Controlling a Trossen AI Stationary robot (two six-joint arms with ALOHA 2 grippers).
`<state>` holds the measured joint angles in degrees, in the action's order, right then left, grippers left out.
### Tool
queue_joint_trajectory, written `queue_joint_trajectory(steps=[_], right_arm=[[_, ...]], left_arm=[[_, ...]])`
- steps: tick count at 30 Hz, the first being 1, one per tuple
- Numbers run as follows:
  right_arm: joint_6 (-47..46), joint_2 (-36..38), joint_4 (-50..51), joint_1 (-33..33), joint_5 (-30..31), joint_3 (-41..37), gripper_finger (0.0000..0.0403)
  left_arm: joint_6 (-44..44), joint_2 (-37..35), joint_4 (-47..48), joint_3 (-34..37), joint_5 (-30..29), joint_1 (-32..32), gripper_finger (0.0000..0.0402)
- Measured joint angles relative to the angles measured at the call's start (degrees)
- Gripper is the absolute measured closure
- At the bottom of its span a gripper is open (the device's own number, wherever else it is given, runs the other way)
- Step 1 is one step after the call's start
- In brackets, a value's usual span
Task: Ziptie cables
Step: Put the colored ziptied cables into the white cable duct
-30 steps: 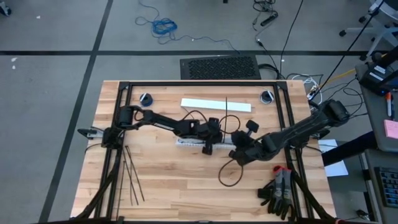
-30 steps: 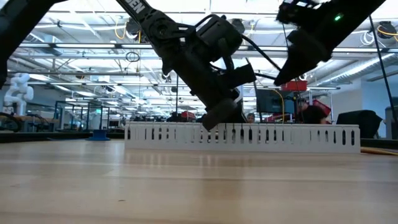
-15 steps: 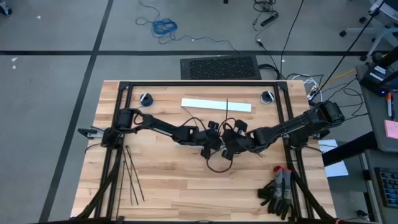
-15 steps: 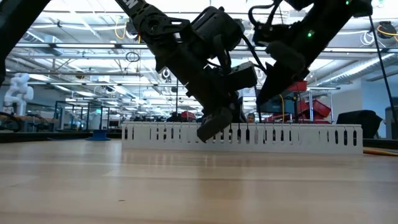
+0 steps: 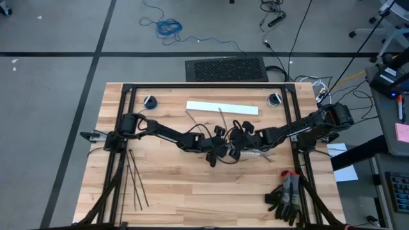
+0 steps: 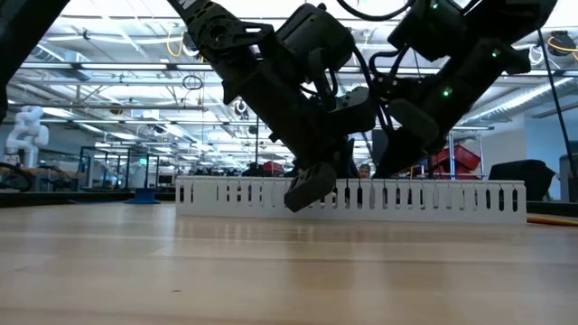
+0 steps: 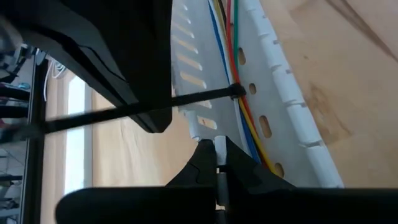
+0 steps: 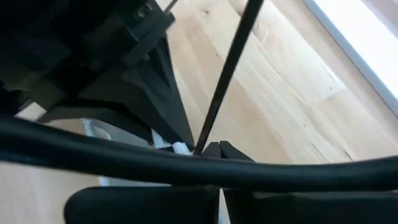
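A long white slotted duct (image 7: 292, 118) lies at the table's middle (image 5: 254, 155). The cables (image 7: 231, 68), blue, yellow, red and green wires, run along its inside. A black ziptie (image 7: 205, 96) has its head on the wires. Its strip (image 8: 227, 68) slants up and away, with the tail (image 5: 222, 116) over the far half of the table. My left gripper (image 7: 216, 149) is shut at the duct's slotted wall. My right gripper (image 8: 217, 148) is shut right beside it, at the ziptie's strip. Both meet at the table's centre (image 5: 225, 152). My left gripper pinches one white tab of the duct's slotted wall (image 7: 208, 134) between its two fingertips, slanting down from the table's left. The duct lies flat on the table. My right gripper's shut fingertips (image 8: 208, 148) meet the ziptie's strip (image 8: 202, 140), which runs past one finger's outer side. Whether the strip is pinched I cannot tell; a black lead hides what lies below.
The duct's flat white lid (image 5: 222, 107) lies toward the far edge between two small dark round pieces (image 5: 149, 101). Several spare zipties (image 5: 134, 182) lie at the near left. Black and red gloves (image 5: 285, 198) sit at the near right corner.
My right gripper has swung toward the table's left and come down, closing in on my left gripper at the duct. My left gripper has shifted a little toward the near side and rolled. The ziptie's tail, upright before, has tipped toward the table's left.
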<state>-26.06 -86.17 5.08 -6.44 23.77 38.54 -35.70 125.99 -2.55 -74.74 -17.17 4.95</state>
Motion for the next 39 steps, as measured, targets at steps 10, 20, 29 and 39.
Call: queue_joint_trajectory(steps=[10, 20, 29, 39], right_arm=[[1.8, 5.0, 2.9, -1.9, 1.2, 0.5, 0.0403], [0.0, 7.2, 7.8, -3.5, -1.6, 0.6, 0.0403], [1.9, 6.8, 6.1, -2.7, -1.4, 0.6, 0.0403], [6.6, 0.0, -1.2, 1.4, -4.1, 0.6, 0.0403]], left_arm=[[-1.2, 0.0, -0.2, 0.0, -1.0, 0.1, 0.0399], [-8.4, 0.1, -0.4, 0.0, -6.1, 0.9, 0.0399], [-13.3, 0.1, -0.4, 0.1, -8.0, 2.4, 0.0399], [-11.3, 0.2, -1.8, 0.2, -3.9, 2.3, 0.0399]])
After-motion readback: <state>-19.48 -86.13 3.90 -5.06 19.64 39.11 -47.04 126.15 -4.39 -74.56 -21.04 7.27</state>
